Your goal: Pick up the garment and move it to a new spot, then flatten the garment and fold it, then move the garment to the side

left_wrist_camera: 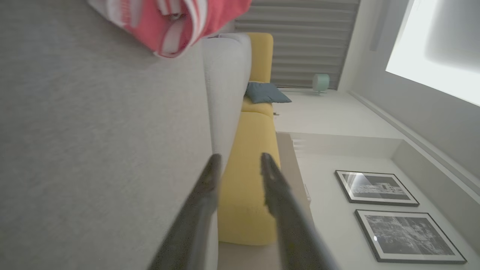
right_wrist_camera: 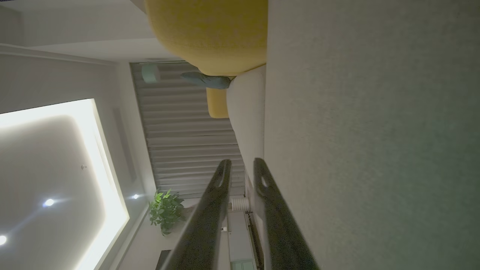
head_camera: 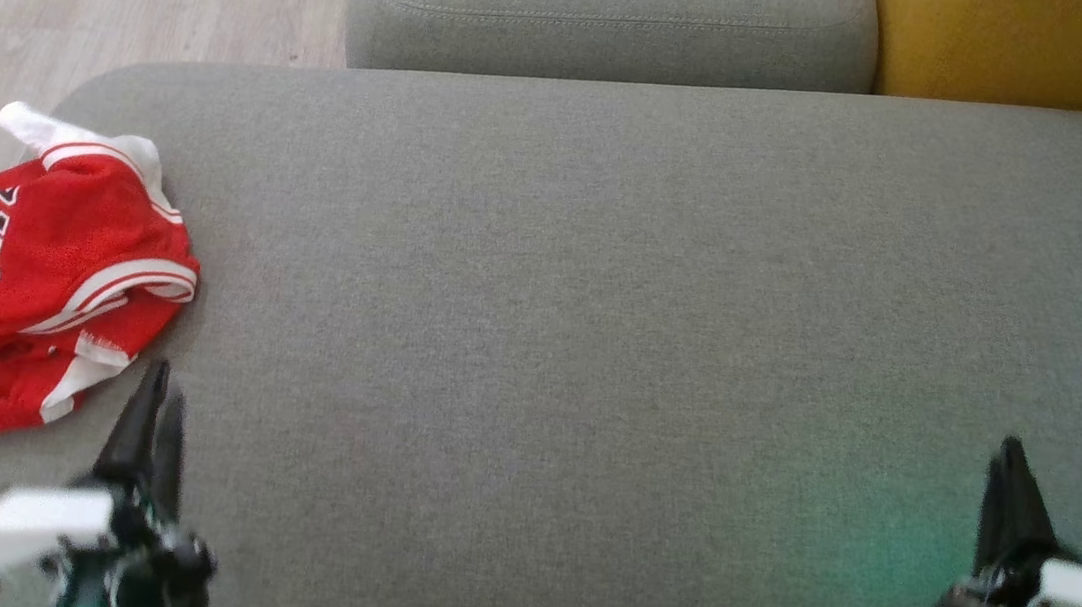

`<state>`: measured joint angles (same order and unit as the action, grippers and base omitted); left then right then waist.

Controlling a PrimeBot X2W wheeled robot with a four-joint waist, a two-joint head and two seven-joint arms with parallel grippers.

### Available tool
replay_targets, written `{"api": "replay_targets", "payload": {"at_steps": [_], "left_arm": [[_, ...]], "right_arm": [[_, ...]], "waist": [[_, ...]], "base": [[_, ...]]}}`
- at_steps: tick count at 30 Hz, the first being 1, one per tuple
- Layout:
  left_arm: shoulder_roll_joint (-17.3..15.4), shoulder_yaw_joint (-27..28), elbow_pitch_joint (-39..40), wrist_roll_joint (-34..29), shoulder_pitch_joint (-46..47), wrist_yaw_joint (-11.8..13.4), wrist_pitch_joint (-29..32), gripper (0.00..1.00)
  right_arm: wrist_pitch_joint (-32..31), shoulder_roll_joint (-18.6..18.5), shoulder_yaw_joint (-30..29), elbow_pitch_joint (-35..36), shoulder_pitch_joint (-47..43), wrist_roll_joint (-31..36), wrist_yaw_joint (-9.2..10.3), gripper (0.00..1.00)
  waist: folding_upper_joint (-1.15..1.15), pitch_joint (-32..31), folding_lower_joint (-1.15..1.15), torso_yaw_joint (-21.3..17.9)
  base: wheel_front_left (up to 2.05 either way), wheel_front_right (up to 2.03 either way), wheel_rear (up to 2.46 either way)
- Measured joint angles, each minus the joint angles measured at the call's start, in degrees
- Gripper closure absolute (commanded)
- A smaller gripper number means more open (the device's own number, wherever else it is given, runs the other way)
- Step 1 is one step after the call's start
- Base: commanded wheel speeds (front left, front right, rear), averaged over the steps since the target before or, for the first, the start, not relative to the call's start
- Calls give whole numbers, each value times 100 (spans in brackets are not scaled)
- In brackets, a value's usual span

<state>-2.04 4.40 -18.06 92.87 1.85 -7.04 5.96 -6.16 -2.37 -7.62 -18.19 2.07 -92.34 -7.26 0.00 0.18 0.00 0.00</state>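
Two empty grippers, fingers parted: the crumpled garment [head_camera: 31, 280] lies just ahead-left of my left gripper [head_camera: 163, 391], well apart from my right gripper [head_camera: 1010, 453]; I should widen, reach over a thick fold, pinch cloth, not cushion [head_camera: 602, 300].

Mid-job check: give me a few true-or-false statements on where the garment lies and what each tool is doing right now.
1. The garment lies bunched at the left end of the grey cushion. True.
2. The left tool is clamped on the garment. False: its fingers are apart and hold nothing, with the tips just beside the cloth.
3. The right tool is over bare cushion, far from the garment. True.
4. The garment is already flattened and folded. False: it is a crumpled heap, with lettering and striped trim twisted.
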Motion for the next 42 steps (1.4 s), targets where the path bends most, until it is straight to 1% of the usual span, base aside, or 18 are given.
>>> {"api": "replay_targets", "payload": {"at_steps": [4, 10, 19, 31, 42], "left_arm": [[44, -11, -86, 0, -215, 8, -4, 0], [42, -55, -32, -4, -152, 7, -100, 0], [24, -176, 110, -380, -145, 7, -261, 0], [0, -307, 342, -1389, 1, 5, -464, 0], [-108, -516, 525, -2332, 87, 4, -651, 0]], "right_arm": [[9, 14, 19, -85, -186, 0, 1, 0], [68, 14, 124, 2, -160, 35, 2, 0], [263, -21, 250, 98, -160, 479, 2, 0], [383, -163, 380, 364, -144, 1511, 2, 0], [399, -198, 558, 601, -136, 2480, 2, 0]], "waist": [[0, -1, 0, -1], [0, -7, 0, -1], [0, -29, 0, 11], [0, -56, 0, 17], [0, -77, 0, 1]], "base": [[0, 0, 0], [0, 0, 0], [0, 0, 0], [0, 0, 0], [0, 0, 0]]}}
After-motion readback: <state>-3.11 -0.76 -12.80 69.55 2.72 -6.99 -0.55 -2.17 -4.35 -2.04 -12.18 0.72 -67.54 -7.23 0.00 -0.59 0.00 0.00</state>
